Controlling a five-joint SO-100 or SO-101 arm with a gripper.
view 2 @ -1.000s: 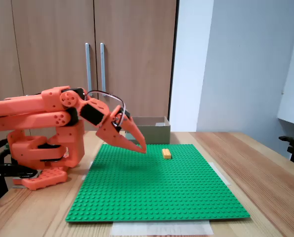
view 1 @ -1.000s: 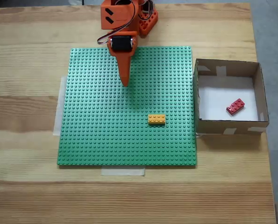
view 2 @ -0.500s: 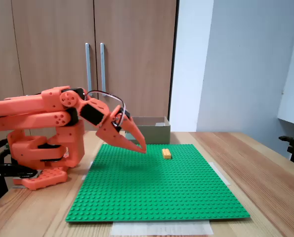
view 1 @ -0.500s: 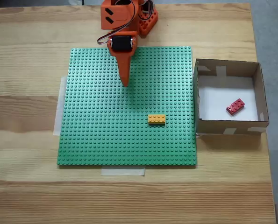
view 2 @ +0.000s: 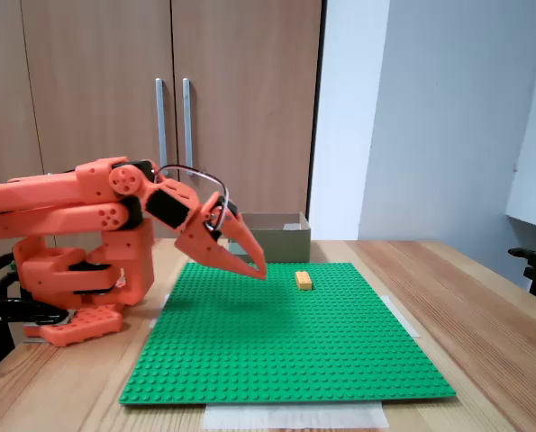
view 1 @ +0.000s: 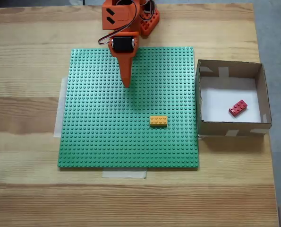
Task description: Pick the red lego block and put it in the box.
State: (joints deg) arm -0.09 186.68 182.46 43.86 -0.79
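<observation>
Change: I see nothing moving over the last second; my arm holds the same folded pose.
Gripper (view 1: 126,84): fingers together, empty, hanging above the green baseplate (view 1: 97,137).
Orange-yellow brick (view 1: 158,120): left on the baseplate, untouched.
Box (view 1: 198,99): just beside the baseplate's right edge.
Red lego block (view 1: 238,108): lying on the box's white floor; I judge the task done.

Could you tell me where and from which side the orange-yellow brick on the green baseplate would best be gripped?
Grip the orange-yellow brick across its two long sides, coming straight down from above. It lies flat on the green baseplate with nothing near it, so both faces look free; its narrow width should suit the fingers of the gripper best.
</observation>
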